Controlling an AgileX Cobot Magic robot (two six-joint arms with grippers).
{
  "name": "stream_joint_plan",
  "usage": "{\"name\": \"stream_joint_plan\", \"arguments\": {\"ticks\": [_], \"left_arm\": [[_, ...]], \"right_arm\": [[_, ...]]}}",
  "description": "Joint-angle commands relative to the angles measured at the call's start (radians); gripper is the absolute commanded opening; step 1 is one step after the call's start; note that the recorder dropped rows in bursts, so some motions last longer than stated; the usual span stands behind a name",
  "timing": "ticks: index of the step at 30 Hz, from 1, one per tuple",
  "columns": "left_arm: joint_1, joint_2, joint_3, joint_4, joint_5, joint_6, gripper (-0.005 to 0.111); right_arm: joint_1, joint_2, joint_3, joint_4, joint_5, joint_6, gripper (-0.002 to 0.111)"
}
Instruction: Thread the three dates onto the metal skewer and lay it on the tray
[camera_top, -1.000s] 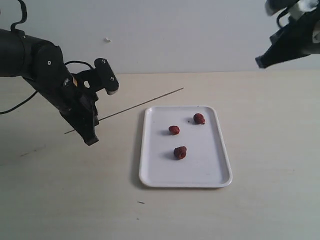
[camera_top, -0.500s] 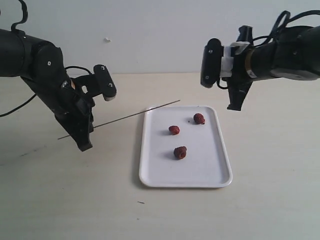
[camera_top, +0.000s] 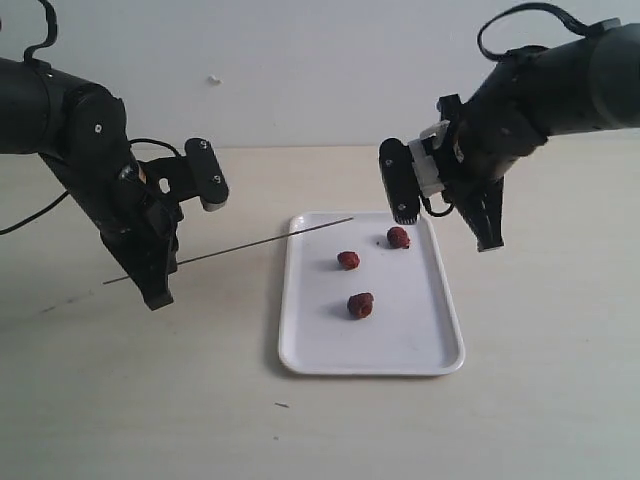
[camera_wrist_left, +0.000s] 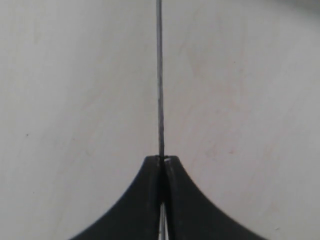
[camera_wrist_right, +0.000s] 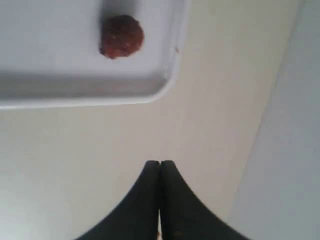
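One skewer, thin, stiff, likely slippery, is clamped near its butt by left gripper; dates, judged light and soft, are best pinched mid-body; right gripper is closed on nothing.

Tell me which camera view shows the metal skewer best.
The exterior view: the metal skewer shows end to end, clamped in the left gripper, its tip at the tray's far rim. The left wrist view shows only the stretch leaving the shut jaws. The right wrist view shows none of it.
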Motion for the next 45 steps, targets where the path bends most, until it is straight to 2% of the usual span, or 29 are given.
{"name": "stream_joint_plan", "arguments": {"ticks": [1,8,13,16,20,23,31,45], "left_arm": [[0.000,0.000,0.002,0.005,0.005,0.003,0.000],[0.000,0.000,0.002,0.005,0.005,0.003,0.000],[0.000,0.000,0.002,0.005,0.007,0.003,0.000],[0.000,0.000,0.002,0.005,0.011,0.003,0.000],[0.000,0.000,0.002,0.015,0.011,0.003,0.000],[0.000,0.000,0.002,0.017,0.011,0.003,0.000],[0.000,0.000,0.002,0.020,0.009,0.003,0.000],[0.000,0.000,0.002,0.020,0.007,0.003,0.000]], "right_arm": [[0.004,0.048,-0.139,0.342,0.194,-0.352,0.000],[0.004,0.178,-0.384,0.477,0.397,-0.371,0.000],[0.004,0.268,-0.503,0.489,0.423,-0.371,0.002],[0.004,0.305,-0.541,0.489,0.423,-0.371,0.013],[0.004,0.321,-0.545,0.489,0.431,-0.373,0.037],[-0.002,0.321,-0.545,0.489,0.453,-0.375,0.046],[-0.043,0.321,-0.545,0.636,0.451,-0.461,0.053],[-0.089,0.381,-0.545,0.668,0.423,-0.507,0.054]]}}
